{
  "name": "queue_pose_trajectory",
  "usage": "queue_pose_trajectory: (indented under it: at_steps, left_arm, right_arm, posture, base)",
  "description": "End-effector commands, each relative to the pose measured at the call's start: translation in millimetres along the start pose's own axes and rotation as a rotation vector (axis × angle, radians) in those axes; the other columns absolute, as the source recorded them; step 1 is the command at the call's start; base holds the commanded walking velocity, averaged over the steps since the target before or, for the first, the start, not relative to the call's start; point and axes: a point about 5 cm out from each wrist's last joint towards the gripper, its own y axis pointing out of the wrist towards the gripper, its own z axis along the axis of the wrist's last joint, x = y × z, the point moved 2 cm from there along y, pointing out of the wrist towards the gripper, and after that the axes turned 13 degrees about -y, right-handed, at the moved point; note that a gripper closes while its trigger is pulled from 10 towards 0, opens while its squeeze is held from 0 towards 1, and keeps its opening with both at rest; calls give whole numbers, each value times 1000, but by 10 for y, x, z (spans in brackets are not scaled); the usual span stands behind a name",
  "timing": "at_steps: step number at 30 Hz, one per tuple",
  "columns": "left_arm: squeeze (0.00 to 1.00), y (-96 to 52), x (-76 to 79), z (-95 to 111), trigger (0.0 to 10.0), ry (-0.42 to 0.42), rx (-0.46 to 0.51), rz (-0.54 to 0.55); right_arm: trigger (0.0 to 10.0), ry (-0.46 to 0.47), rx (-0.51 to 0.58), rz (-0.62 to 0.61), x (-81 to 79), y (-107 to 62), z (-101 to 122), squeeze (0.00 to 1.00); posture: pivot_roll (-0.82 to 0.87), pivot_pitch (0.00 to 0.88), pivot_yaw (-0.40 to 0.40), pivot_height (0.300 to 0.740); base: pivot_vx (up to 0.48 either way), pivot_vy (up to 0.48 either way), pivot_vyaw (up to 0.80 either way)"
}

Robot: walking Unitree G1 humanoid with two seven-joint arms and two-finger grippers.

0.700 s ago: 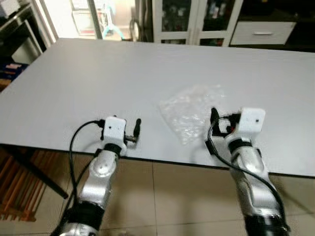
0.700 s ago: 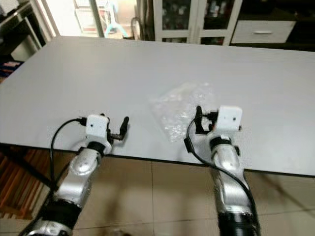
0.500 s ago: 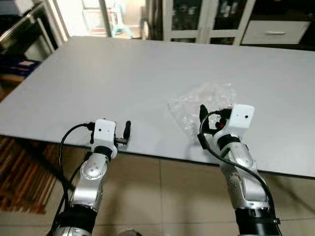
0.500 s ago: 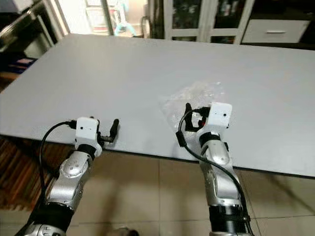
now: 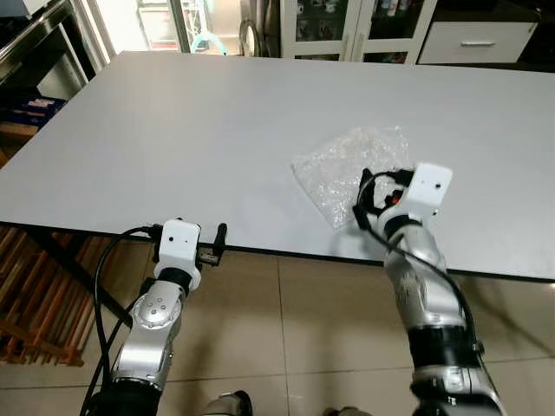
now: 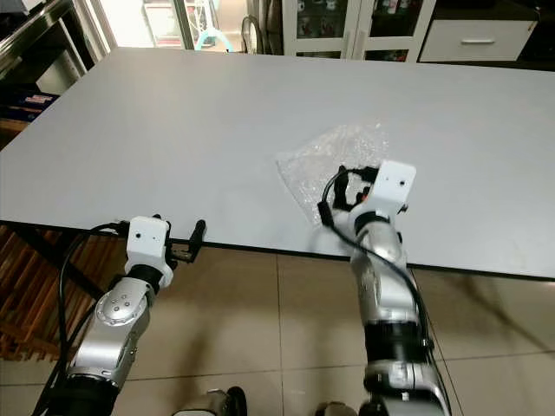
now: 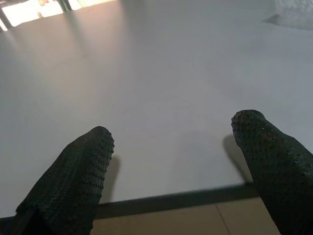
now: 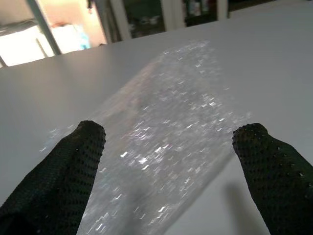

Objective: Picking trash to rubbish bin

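Bubble wrap (image 5: 351, 169), a crumpled clear sheet, lies flat on the grey table (image 5: 173, 130) near its front edge, toward the robot's right. Nearest the camera, the 2 silver arms reach up from below over a tiled floor (image 5: 286, 329). The left gripper (image 5: 221, 238) sits at the table's front edge, well apart from the sheet; in the left wrist view its 2 black fingers (image 7: 73, 176) are spread wide, with bare tabletop and the dark table edge between them, and nothing is held. The right gripper (image 5: 368, 198) is over the table just past the front edge, at the near end of the bubble wrap. In the right wrist view its fingers (image 8: 68, 171) are also spread wide, 1 on each side of the sheet (image 8: 166, 142), which runs away between them; whether the fingertips touch the plastic cannot be told, and they are not pinching it. A black cable (image 5: 113, 260) loops from the left wrist down along the arm. Beyond the sheet the tabletop stretches to its far edge. Behind it stand white cabinets with glass doors (image 5: 347, 22), a white drawer front (image 5: 481, 39) at the far right, and a bright doorway (image 5: 152, 17) at the far left.
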Motion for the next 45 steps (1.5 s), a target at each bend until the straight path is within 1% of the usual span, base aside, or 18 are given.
queue_pose_trajectory:
  at_steps: [1, 4, 8, 11, 15, 19, 21, 24, 25, 27, 28, 29, 30, 31, 32, 33, 39, 45]
  left_arm:
    - [0, -17, -9, 20, 10000, 15, 0, -6]
    - [0, -14, -4, 30, 10000, 17, -3, -8]
    - [0, -2, 29, 44, 10000, 16, -2, -15]
    - [0, -7, 36, 45, 10000, 14, -3, -17]
    - [0, -15, 34, 41, 10000, 13, -3, -16]
    - [0, -52, 43, 19, 10000, 13, -12, -19]
    - [0, -57, 43, 18, 10000, 14, -14, -20]
    - [0, -62, 41, 17, 10000, 15, -16, -20]
    - [0, -62, 41, 17, 10000, 15, -16, -20]
    - [0, -64, 40, 17, 10000, 15, -17, -18]
    - [0, -64, 40, 17, 10000, 15, -17, -18]
    - [0, -65, 38, 18, 10000, 15, -18, -17]
    - [0, -66, 37, 18, 10000, 15, -18, -15]
    - [0, -67, 38, 19, 10000, 14, -18, -15]
    - [0, -67, 38, 19, 10000, 14, -18, -15]
    - [0, -69, 44, 21, 10000, 12, -18, -15]
    - [0, -63, 60, 23, 10000, 7, -20, -18]
    - [0, -63, 62, 18, 10000, 5, -22, -16]
  right_arm:
    - [10000, 16, -49, -40, 45, 68, -38, 0]
    - [10000, 59, -93, -37, 13, 182, -22, 0]
    - [10000, 82, -97, -15, -54, 272, 25, 0]
    - [10000, 92, -111, 7, -100, 299, 4, 0]
    - [10000, 94, -116, 7, -104, 306, -9, 0]
    - [10000, 140, -177, 15, -137, 350, -109, 0]
    - [10000, 143, -196, 14, -142, 351, -144, 0]
    - [10000, 163, -251, 19, -167, 336, -257, 0]
    - [10000, 163, -251, 19, -167, 336, -257, 0]
    - [10000, 169, -320, 42, -211, 293, -416, 0]
    - [10000, 169, -320, 42, -211, 293, -416, 0]
    - [7176, 174, -340, 56, -235, 269, -477, 0]
    - [3804, 177, -350, 68, -253, 251, -515, 0]
    - [2275, 179, -355, 74, -261, 240, -536, 0]
    - [2275, 179, -355, 74, -261, 240, -536, 0]
    - [0, 183, -362, 75, -257, 228, -570, 0]
    - [0, 193, -381, 68, -230, 202, -653, 0]
    - [0, 200, -385, 62, -203, 195, -681, 0]
  posture:
    - [-16, 150, 52, 740]
    - [-16, 146, 54, 740]
    - [-16, 144, 51, 740]
    - [-16, 144, 48, 740]
    - [-15, 147, 48, 740]
    - [-9, 159, 45, 740]
    - [-7, 161, 45, 740]
    - [-5, 162, 45, 740]
    - [-5, 162, 45, 740]
    - [-5, 162, 45, 740]
    - [-5, 162, 45, 740]
    - [-5, 162, 45, 740]
    - [-5, 162, 45, 740]
    - [-1, 163, 41, 740]
    - [-1, 163, 41, 740]
    - [-2, 162, 41, 740]
    - [-5, 163, 39, 740]
    - [-5, 163, 38, 740]
  base:
    - [0, 0, 0]
    - [0, 0, 0]
    - [0, 0, 0]
    - [0, 0, 0]
    - [0, 0, 0]
    - [0, 0, 0]
    - [0, 0, 0]
    - [0, 0, 0]
    - [0, 0, 0]
    - [0, 0, 0]
    - [0, 0, 0]
    - [0, 0, 0]
    - [0, 0, 0]
    - [0, 0, 0]
    - [0, 0, 0]
    - [0, 0, 0]
    - [0, 0, 0]
    - [0, 0, 0]
